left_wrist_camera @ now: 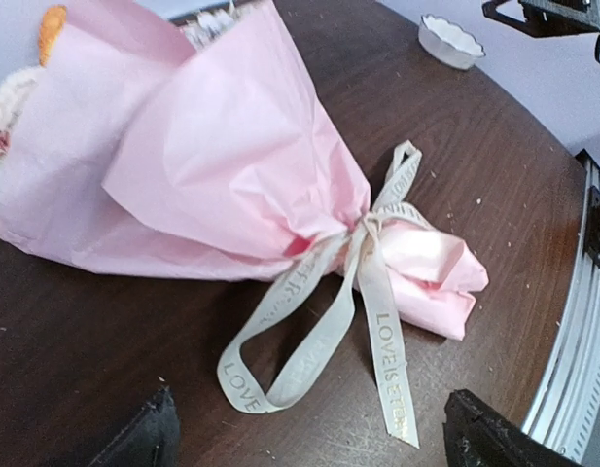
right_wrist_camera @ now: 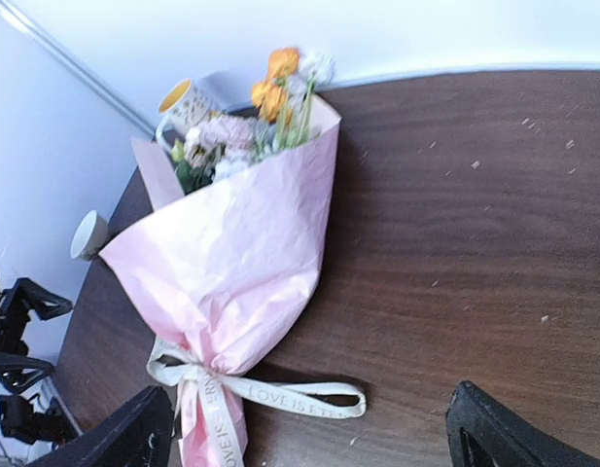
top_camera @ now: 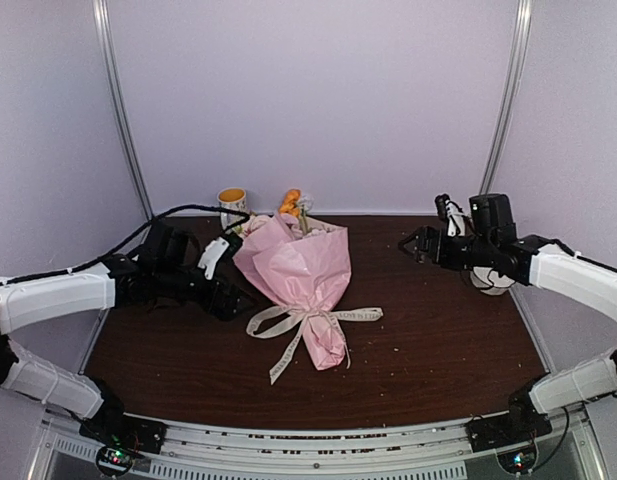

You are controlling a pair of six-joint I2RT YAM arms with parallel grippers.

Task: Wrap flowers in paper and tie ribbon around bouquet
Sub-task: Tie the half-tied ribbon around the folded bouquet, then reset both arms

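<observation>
The bouquet (top_camera: 293, 270) lies on the dark table, a cone of pink paper (left_wrist_camera: 212, 156) (right_wrist_camera: 241, 253) with its wide end toward the back. Flowers (top_camera: 291, 205) (right_wrist_camera: 280, 88) show from that end, the orange ones tallest. The cream ribbon (top_camera: 308, 320) (left_wrist_camera: 363, 292) (right_wrist_camera: 300, 394) is tied in a bow round the narrow neck, with its loops and tails on the table. To the left of the cone my left gripper (top_camera: 228, 275) (left_wrist_camera: 314, 438) stands open and holds nothing. Well off to the right, my right gripper (top_camera: 418, 245) (right_wrist_camera: 309, 438) is open and holds nothing.
A yellow-rimmed mug (top_camera: 231, 205) (right_wrist_camera: 188, 102) stands at the back wall behind the bouquet. A small white fluted bowl (left_wrist_camera: 450, 41) (top_camera: 491, 283) sits under the right arm. A metal rail (top_camera: 318, 440) runs along the table's front edge.
</observation>
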